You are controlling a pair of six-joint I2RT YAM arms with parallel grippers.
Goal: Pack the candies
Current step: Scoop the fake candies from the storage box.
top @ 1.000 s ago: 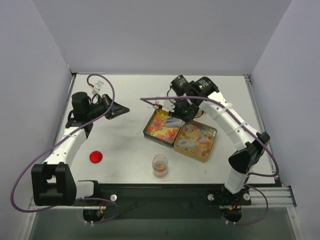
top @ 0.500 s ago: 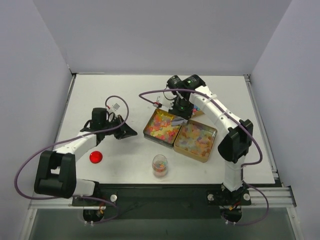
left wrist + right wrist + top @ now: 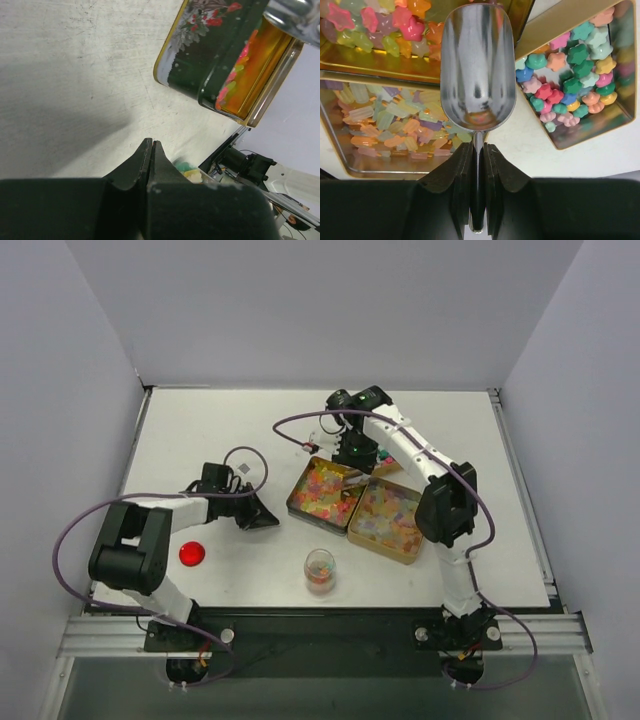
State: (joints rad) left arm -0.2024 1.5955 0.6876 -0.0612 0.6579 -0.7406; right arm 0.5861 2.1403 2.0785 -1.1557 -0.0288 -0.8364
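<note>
**Empty scoop over the tins: load it, then go to the jar**

Right claw (image 3: pixel 477 150) is clamped on the handle of the polished steel scoop (image 3: pixel 477 65). The bowl is bare, with only reflections in it. It hangs over the gap where the tins meet.

Left claw (image 3: pixel 150 147) has its fingers pressed together with nothing between them. It sits low on the white counter (image 3: pixel 230 440), at 9 o'clock from the tins.

The small multicoloured candies (image 3: pixel 570 55) lie in the tins. Some are also in the jar.

Doing the step well (my reading):
- Choose one tin and tip the scoop mouth down at a shallow angle.
- Push along the tin floor, not straight down.
- A shallow tin may skid or spill sweets over its rim, so go slowly.
- Level the bowl before lifting it.
- Carry it to the jar at 6 o'clock and pour in a slow trickle.
- The idle left claw could steady the jar.

Counts:
- Gold-walled shallow metal tins: three in the right wrist view.
  - Star gummies at 10 o'clock from the bowl (image 3: pixel 380 75).
  - Pastel sticks at 8 o'clock (image 3: pixel 395 172).
  - Flower shapes at 2 o'clock (image 3: pixel 590 140).
  - Only two show plainly from above.
- Scoop: one.
- Small clear round jar (image 3: pixel 320 570): one, open.
- Red round lid (image 3: pixel 191 553): one, at 8 o'clock from the tins, well apart from the jar.
- Candies: far too many to count.
</note>
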